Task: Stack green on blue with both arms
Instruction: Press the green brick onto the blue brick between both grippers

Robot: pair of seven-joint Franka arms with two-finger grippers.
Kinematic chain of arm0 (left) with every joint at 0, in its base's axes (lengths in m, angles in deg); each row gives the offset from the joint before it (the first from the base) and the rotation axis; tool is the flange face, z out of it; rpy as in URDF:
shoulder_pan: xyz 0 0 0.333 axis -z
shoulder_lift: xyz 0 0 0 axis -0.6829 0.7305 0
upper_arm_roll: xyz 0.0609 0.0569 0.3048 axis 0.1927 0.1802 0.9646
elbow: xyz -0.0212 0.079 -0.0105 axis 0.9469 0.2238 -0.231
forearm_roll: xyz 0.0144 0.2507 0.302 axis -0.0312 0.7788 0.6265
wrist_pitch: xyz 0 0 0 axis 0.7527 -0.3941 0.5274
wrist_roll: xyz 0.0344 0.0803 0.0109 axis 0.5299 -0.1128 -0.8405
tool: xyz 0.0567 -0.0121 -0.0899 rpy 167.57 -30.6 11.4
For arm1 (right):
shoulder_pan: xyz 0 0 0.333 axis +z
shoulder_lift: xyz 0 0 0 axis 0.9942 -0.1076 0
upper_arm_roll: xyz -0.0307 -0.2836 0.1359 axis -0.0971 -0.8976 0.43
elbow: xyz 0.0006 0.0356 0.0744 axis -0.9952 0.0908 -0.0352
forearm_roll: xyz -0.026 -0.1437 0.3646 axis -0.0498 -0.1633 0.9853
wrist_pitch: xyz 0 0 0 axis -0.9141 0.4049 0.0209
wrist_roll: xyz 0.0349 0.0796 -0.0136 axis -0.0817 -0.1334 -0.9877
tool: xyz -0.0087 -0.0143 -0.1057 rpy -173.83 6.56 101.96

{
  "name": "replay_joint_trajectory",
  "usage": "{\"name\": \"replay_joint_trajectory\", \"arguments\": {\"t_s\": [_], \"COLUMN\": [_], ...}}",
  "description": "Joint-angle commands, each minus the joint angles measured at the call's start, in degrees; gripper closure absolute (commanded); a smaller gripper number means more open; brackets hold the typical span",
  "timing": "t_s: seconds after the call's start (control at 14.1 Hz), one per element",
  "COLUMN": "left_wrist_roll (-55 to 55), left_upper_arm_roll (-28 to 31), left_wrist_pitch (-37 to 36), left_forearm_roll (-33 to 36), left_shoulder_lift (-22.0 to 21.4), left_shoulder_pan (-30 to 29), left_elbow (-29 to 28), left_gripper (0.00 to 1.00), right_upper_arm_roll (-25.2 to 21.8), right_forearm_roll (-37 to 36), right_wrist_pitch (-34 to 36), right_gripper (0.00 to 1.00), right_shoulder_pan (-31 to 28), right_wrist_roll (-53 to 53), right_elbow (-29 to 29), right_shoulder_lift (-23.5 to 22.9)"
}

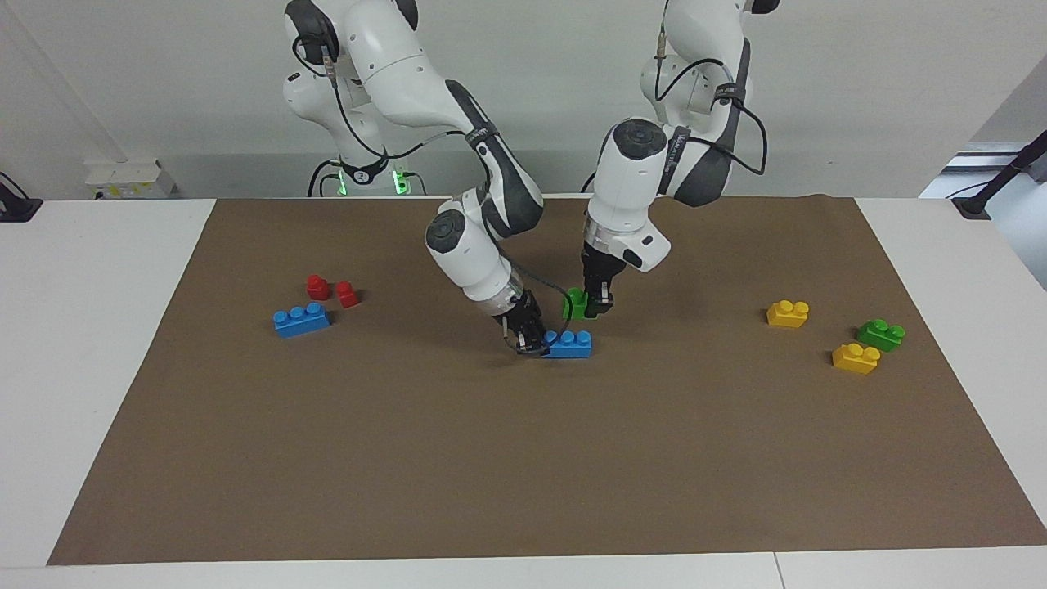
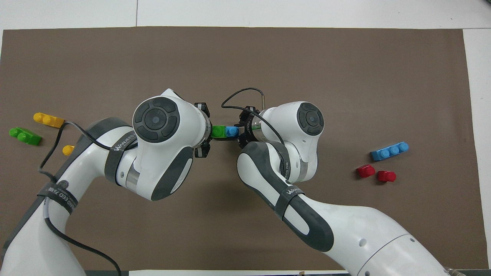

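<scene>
Facing view, mid-desk: right gripper (image 1: pixel 532 342), jaws clamped on one end of a blue brick (image 1: pixel 570 344) that sits low at the brown mat (image 1: pixel 523 458), about midway between the two arms' ends. Left gripper (image 1: pixel 597 306), raised, jaws clamped on a green brick (image 1: pixel 576 303); this brick hangs just above the blue brick's end toward the left arm, a small gap showing between them.

Overhead view: the green brick (image 2: pixel 219 131) overlaps the blue brick (image 2: pixel 231 131), covering all but one stud.

Other stock, toward the right arm's end: second blue brick (image 1: pixel 302 320), lying loose, with two red pieces (image 1: pixel 331 290) just beside it, nearer to the robots.

Toward the left arm's end: second green brick (image 1: pixel 881 334), one yellow brick (image 1: pixel 856 357) just beside it and farther from the robots, another yellow brick (image 1: pixel 788 313) near, toward the middle of the desk (image 1: pixel 98 343).
</scene>
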Motion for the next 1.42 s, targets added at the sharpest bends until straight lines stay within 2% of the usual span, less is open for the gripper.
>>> {"name": "replay_joint_trajectory", "arguments": {"t_s": [0.0,0.28,1.35], "left_wrist_roll": [-2.37,-7.12,-7.21], "left_upper_arm_roll": [0.82,0.82,0.91], "left_wrist_pitch": [3.74,5.77,7.35], "left_forearm_roll": [2.25,6.74,9.99], "left_shoulder_lift": [0.53,3.96,6.51], "left_shoulder_pan": [1.58,3.25,2.72], "left_elbow": [-2.31,-1.87,-1.87], "left_gripper": [1.00,1.00,1.00], "right_upper_arm_roll": [0.03,0.03,-0.06], "right_forearm_roll": [1.25,1.25,1.25], "right_wrist_pitch": [-2.19,-2.10,-2.10], "right_gripper": [1.00,1.00,1.00], "right_shoulder_pan": [0.29,0.21,0.29], "right_wrist_roll": [-1.12,-1.03,-1.03], "right_elbow": [1.98,2.06,1.98], "right_shoulder_lift": [0.56,0.56,0.56]}}
